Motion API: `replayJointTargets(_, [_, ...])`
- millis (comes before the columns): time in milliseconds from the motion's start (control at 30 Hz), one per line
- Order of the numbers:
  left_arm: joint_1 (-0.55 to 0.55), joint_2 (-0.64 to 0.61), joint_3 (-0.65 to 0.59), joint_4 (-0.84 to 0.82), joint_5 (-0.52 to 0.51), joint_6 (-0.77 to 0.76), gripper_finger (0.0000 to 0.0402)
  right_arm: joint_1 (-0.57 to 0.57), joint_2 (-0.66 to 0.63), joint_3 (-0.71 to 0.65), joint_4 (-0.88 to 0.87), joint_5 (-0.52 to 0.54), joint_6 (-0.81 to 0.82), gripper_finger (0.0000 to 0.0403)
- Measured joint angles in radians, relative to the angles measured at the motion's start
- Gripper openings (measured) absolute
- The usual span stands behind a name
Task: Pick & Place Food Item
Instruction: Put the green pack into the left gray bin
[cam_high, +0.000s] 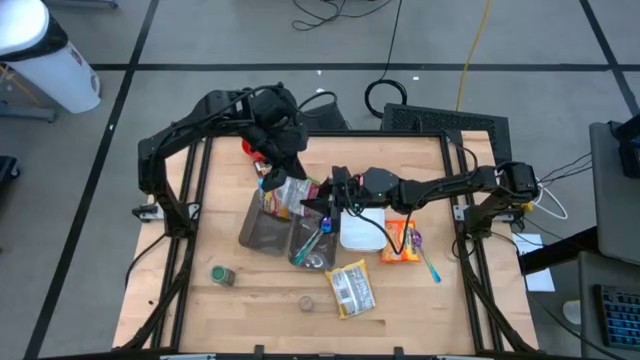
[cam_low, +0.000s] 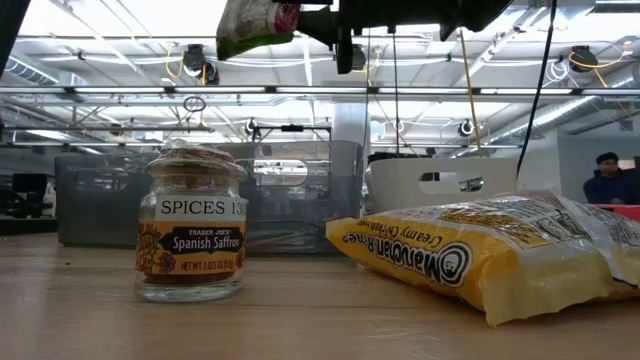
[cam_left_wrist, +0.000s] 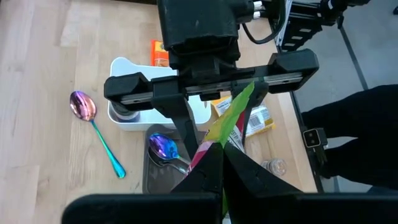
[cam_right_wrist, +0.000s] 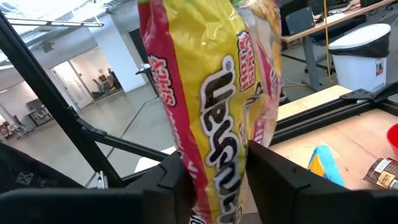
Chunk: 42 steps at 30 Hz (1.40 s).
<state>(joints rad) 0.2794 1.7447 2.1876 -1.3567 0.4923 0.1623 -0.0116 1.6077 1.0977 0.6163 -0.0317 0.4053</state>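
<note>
A yellow, red and green ramen packet (cam_high: 295, 192) is held in the air above the middle of the table, between my two grippers. It also shows in the low view (cam_low: 250, 25), well above the tabletop. My left gripper (cam_high: 287, 178) comes from the far left and is shut on it. My right gripper (cam_high: 328, 192) reaches in from the right and is closing on the same packet (cam_right_wrist: 211, 112). In the left wrist view the two grippers face each other, with the packet (cam_left_wrist: 231, 115) edge-on between them. My left gripper pinches one end of the packet (cam_left_wrist: 214, 140) between its two fingers, which close on its flat faces. The packet is lifted clear of the table and the bins below. My right gripper has the packet between its two fingers (cam_right_wrist: 177, 183), one to each flat face, near the end closest to its wrist (cam_right_wrist: 214, 186). It comes level from the table's right. The packet stands out beyond the fingers, clear of everything.
Two grey bins (cam_high: 265, 232) stand under the grippers, one holding a spoon (cam_left_wrist: 163, 149). A white container (cam_high: 360, 232), an orange packet (cam_high: 400, 242) and a loose spoon (cam_high: 432, 266) lie to the right. A second ramen packet (cam_high: 350, 290) and a spice jar (cam_high: 222, 275) lie near the front.
</note>
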Motion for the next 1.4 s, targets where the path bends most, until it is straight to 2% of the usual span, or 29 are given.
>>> replayJointTargets(233, [0.0, 0.0, 0.0, 0.0, 0.0, 0.0, 0.0002, 0.0, 0.0, 0.001, 0.0, -0.025, -0.002, 0.0069])
replayJointTargets(667, [0.0, 0.0, 0.0, 0.0, -0.003, 0.008, 0.0002, 0.0, 0.0, 0.001, 0.0, -0.025, -0.007, 0.0067])
replayJointTargets(967, [0.0, 0.0, -0.001, -0.007, -0.006, 0.012, 0.0002, -0.005, -0.001, 0.001, 0.025, -0.056, -0.024, 0.0122])
replayJointTargets(1167, [0.0, 0.0, -0.001, -0.014, -0.009, 0.017, 0.0002, -0.025, -0.001, 0.001, 0.061, -0.079, 0.034, 0.0163])
replayJointTargets(1400, [0.0, 0.001, -0.001, -0.019, -0.03, 0.019, 0.0001, -0.051, -0.001, 0.001, 0.093, -0.079, 0.081, 0.0182])
